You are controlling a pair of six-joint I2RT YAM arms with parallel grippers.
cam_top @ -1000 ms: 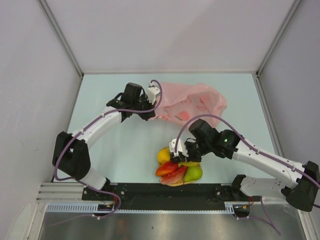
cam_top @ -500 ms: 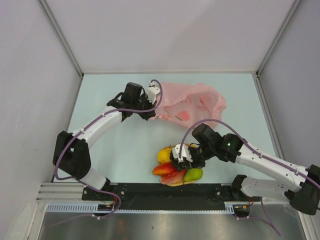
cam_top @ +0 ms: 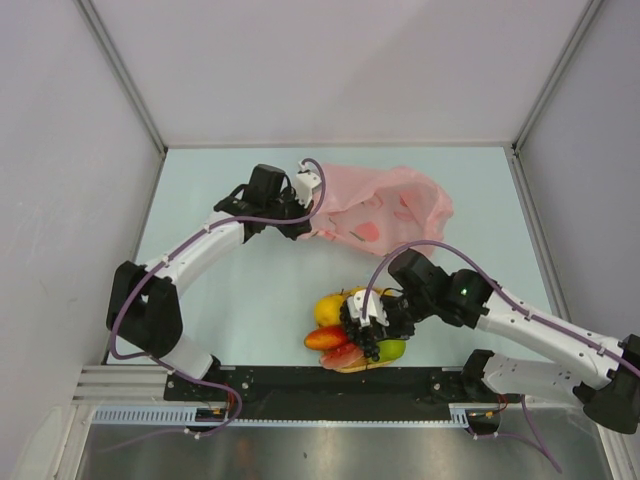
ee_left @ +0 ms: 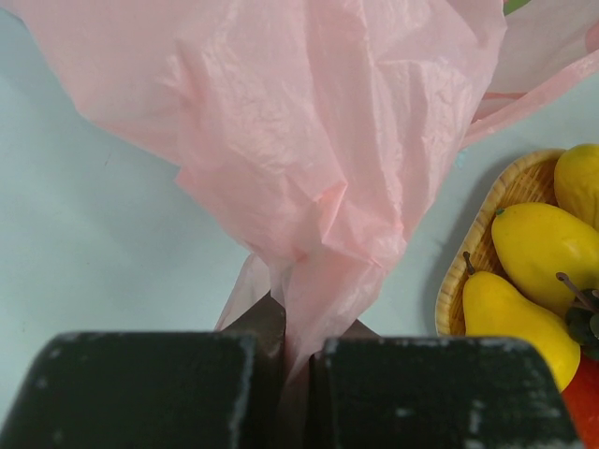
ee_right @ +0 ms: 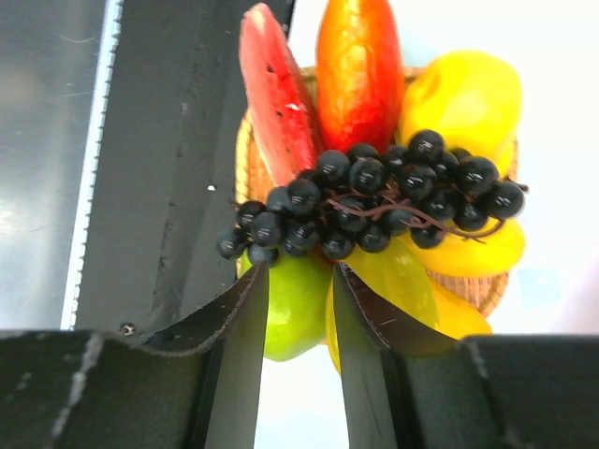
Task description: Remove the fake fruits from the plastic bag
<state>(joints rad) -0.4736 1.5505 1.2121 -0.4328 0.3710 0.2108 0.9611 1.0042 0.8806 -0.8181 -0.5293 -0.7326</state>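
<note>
The pink plastic bag (cam_top: 385, 210) lies crumpled at the back of the table. My left gripper (cam_top: 303, 222) is shut on its left edge; in the left wrist view the film (ee_left: 318, 122) is pinched between the jaws (ee_left: 298, 327). My right gripper (cam_top: 362, 322) hangs over a pile of fruits on a woven tray (cam_top: 350, 367). Its jaws (ee_right: 301, 276) stand apart with nothing between them. The dark purple grape bunch (ee_right: 374, 201) lies just beyond the fingertips, across the watermelon slice (ee_right: 276, 98), red-orange fruit (ee_right: 360, 70), lemon (ee_right: 463, 98) and green pear (ee_right: 295, 313).
The tray sits close to the black rail (cam_top: 300, 385) at the table's near edge. The tray rim (ee_left: 473, 243) and yellow fruits (ee_left: 543, 248) also show in the left wrist view. Grey walls enclose the table on three sides.
My right gripper moved toward the near edge and down with the grape bunch, which now rests on the fruit pile. The left gripper and the bag have not moved.
</note>
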